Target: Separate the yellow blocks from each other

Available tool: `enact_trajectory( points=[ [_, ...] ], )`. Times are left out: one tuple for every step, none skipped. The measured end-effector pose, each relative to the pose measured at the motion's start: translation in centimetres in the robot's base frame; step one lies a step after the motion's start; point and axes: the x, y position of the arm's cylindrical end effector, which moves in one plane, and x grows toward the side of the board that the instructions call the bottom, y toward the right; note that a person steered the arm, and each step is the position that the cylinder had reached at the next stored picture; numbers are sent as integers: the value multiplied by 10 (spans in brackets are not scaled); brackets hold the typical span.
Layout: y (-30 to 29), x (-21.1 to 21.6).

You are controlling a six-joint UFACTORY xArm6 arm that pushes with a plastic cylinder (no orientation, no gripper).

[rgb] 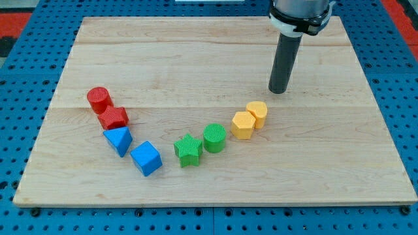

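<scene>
Two yellow blocks touch each other right of the board's middle: a yellow hexagon and a yellow heart just up and to its right. My tip rests on the board a little above and to the right of the yellow heart, apart from it by a small gap.
A green cylinder lies left of the hexagon, touching a green star. Farther left are a blue cube, a blue triangle, a red star-like block and a red cylinder. The wooden board sits on a blue pegboard.
</scene>
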Motion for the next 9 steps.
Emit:
enact_trajectory(
  points=[
    [0, 0],
    [15, 0],
    [67, 4],
    [102, 68],
    [48, 137],
    [-52, 105],
    [-57, 40],
    [-38, 30],
    [-32, 46]
  ],
)
